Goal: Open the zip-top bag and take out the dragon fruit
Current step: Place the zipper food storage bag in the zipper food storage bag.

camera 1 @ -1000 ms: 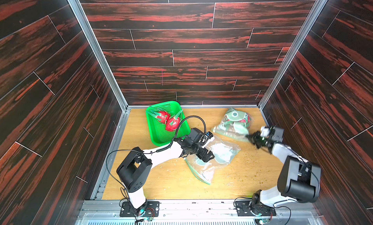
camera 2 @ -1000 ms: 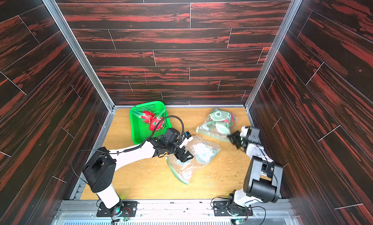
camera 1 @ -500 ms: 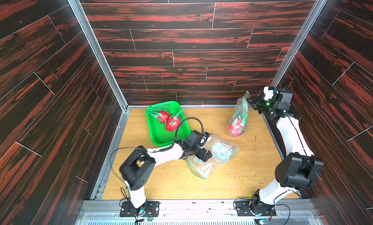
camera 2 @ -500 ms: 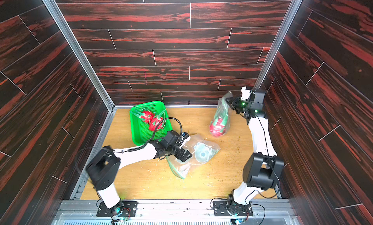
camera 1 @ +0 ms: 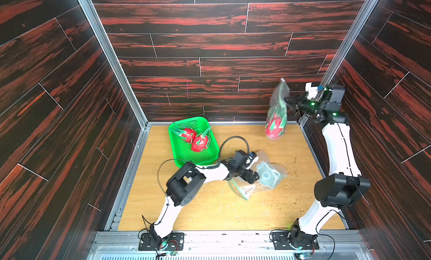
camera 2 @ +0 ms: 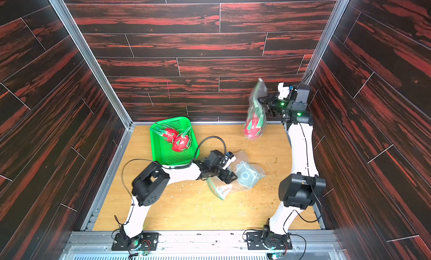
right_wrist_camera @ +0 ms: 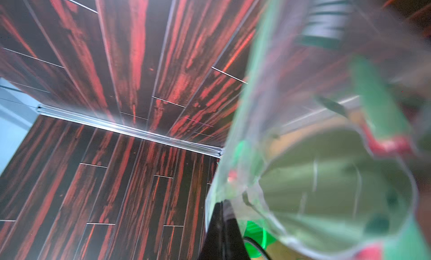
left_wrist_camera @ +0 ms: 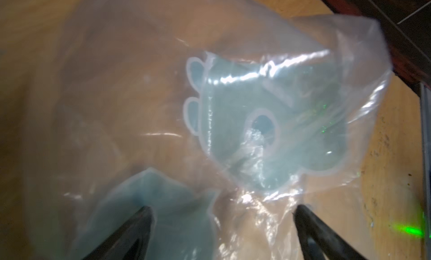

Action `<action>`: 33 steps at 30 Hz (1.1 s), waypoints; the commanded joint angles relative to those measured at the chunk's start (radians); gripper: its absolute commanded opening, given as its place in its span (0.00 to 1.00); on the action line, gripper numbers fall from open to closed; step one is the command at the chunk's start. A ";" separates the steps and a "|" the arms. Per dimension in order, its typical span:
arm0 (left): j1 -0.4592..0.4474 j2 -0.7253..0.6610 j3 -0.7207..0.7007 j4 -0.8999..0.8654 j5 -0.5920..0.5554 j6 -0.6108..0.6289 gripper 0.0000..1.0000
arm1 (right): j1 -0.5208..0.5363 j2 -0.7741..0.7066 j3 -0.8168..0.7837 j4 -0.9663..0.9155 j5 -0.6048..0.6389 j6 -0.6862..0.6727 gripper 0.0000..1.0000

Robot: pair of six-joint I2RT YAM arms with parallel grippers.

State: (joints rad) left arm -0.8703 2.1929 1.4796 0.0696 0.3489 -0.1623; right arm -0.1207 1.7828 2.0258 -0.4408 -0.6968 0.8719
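Nearest us, our left gripper [left_wrist_camera: 221,214] spreads wide over an empty bag [camera 1: 268,174]. Beyond, two more fruits [camera 1: 198,142] lie in the basket [camera 1: 173,151]. Farthest, our right gripper [camera 1: 290,101] pinches the zip-top bag [camera 1: 278,95] aloft, the dragon fruit [camera 1: 272,128] sagging inside: heavy, we judge, its film slippery, best held near the seal.

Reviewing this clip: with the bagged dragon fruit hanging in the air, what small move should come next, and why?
Probably lower it toward the centre: the right gripper pinches the zip-top bag high up, the dragon fruit hangs inside, and the open left gripper sits far off over an empty bag.
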 commanded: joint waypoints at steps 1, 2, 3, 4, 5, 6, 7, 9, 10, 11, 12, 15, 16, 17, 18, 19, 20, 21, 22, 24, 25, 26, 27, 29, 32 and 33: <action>-0.028 0.037 0.093 0.034 0.038 -0.013 0.97 | 0.005 -0.040 0.063 0.082 -0.069 0.024 0.00; -0.032 0.041 0.107 0.050 0.042 -0.022 0.97 | 0.006 -0.039 0.068 0.081 -0.079 0.029 0.00; -0.032 0.042 0.113 0.068 0.047 -0.036 0.97 | 0.008 -0.039 0.069 0.081 -0.086 0.030 0.00; -0.033 0.038 0.120 0.086 0.048 -0.046 0.97 | 0.010 -0.039 0.072 0.078 -0.090 0.031 0.00; -0.032 0.032 0.123 0.096 0.043 -0.049 0.97 | 0.012 -0.039 0.074 0.072 -0.091 0.029 0.00; -0.033 0.019 0.124 0.093 0.036 -0.041 0.98 | 0.016 -0.039 0.079 0.063 -0.090 0.022 0.00; -0.033 0.000 0.120 0.086 0.029 -0.025 0.99 | 0.018 -0.037 0.086 0.050 -0.092 0.016 0.00; -0.032 -0.051 0.091 0.085 0.007 -0.002 1.00 | 0.022 -0.034 0.104 0.025 -0.102 0.005 0.00; -0.029 -0.082 0.074 0.085 0.003 0.009 1.00 | 0.025 -0.029 0.117 0.004 -0.105 -0.004 0.00; -0.026 -0.111 0.055 0.081 0.003 0.020 1.00 | 0.027 -0.026 0.128 -0.014 -0.107 -0.011 0.00; -0.021 -0.149 0.031 0.079 0.001 0.027 1.00 | 0.030 -0.028 0.131 -0.026 -0.109 -0.017 0.00; -0.012 -0.291 -0.069 0.063 -0.014 0.073 1.00 | 0.044 -0.039 0.131 -0.054 -0.115 -0.031 0.00; -0.011 -0.350 -0.106 0.046 -0.032 0.098 1.00 | 0.050 -0.045 0.129 -0.064 -0.119 -0.035 0.00; -0.008 -0.400 -0.135 0.027 -0.042 0.119 1.00 | 0.055 -0.050 0.126 -0.071 -0.122 -0.036 0.00; -0.006 -0.464 -0.168 0.006 -0.059 0.139 1.00 | 0.061 -0.058 0.120 -0.076 -0.130 -0.036 0.00; -0.002 -0.524 -0.203 -0.012 -0.085 0.151 1.00 | 0.067 -0.067 0.114 -0.081 -0.135 -0.040 0.00; 0.002 -0.578 -0.236 -0.021 -0.112 0.154 1.00 | 0.074 -0.077 0.106 -0.086 -0.135 -0.041 0.00; 0.005 -0.637 -0.273 -0.025 -0.142 0.157 1.00 | 0.080 -0.089 0.095 -0.087 -0.136 -0.042 0.00; 0.007 -0.689 -0.310 -0.022 -0.179 0.162 1.00 | 0.087 -0.104 0.081 -0.084 -0.140 -0.042 0.00; 0.020 -0.766 -0.353 -0.044 -0.215 0.176 1.00 | 0.101 -0.130 0.053 -0.076 -0.144 -0.039 0.00; 0.033 -0.797 -0.361 -0.064 -0.218 0.179 1.00 | 0.112 -0.142 0.040 -0.071 -0.147 -0.036 0.00; 0.044 -0.820 -0.366 -0.079 -0.225 0.179 1.00 | 0.120 -0.151 0.030 -0.067 -0.151 -0.033 0.00; 0.057 -0.844 -0.372 -0.093 -0.229 0.181 1.00 | 0.130 -0.158 0.026 -0.068 -0.157 -0.032 0.00; 0.083 -0.892 -0.389 -0.106 -0.248 0.187 1.00 | 0.146 -0.173 0.015 -0.070 -0.159 -0.031 0.00; 0.134 -0.957 -0.422 -0.108 -0.262 0.179 1.00 | 0.170 -0.193 -0.001 -0.065 -0.162 -0.019 0.00; 0.147 -0.974 -0.431 -0.113 -0.275 0.178 1.00 | 0.177 -0.199 -0.008 -0.057 -0.165 -0.009 0.00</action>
State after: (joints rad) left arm -0.7551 1.2697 1.0767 0.0059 0.1249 0.0013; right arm 0.0338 1.6520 2.0136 -0.6044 -0.8013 0.8562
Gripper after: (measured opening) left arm 0.999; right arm 0.047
